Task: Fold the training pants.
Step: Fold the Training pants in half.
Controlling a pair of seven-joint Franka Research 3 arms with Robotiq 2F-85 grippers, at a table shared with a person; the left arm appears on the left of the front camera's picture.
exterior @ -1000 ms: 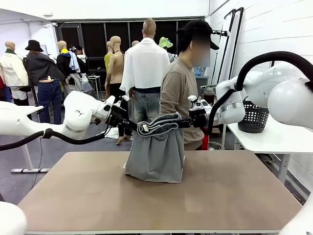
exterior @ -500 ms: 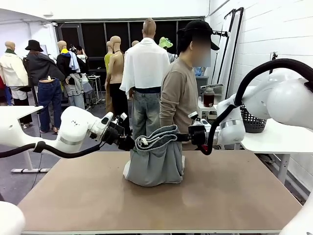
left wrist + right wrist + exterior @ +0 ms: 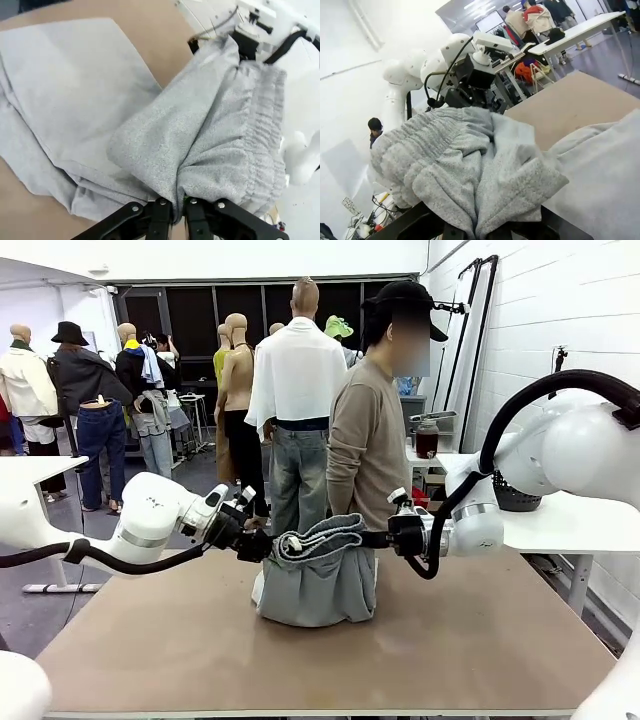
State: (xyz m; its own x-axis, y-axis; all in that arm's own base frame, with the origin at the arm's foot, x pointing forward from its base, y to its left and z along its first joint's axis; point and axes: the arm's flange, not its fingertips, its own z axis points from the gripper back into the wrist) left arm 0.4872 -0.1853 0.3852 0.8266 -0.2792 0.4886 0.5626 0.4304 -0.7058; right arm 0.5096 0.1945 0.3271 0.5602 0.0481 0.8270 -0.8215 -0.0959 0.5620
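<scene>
The light grey training pants hang bunched over the middle of the table, their lower part resting on the board. My left gripper is shut on the left end of the gathered waistband. My right gripper is shut on the right end. The two grippers hold the waistband level, a little above the table. In the left wrist view the ribbed waistband is pinched between my fingers, with the pant legs spread flat on the board beneath. In the right wrist view the bunched cloth sits in my jaws.
A person in a tan top stands right behind the pants at the far edge of the brown table. A white side table with a black basket stands at the right. The near half of the board is bare.
Both grippers have come down and toward me with the waistband. The hanging pants have sunk and now pile more onto the table.
</scene>
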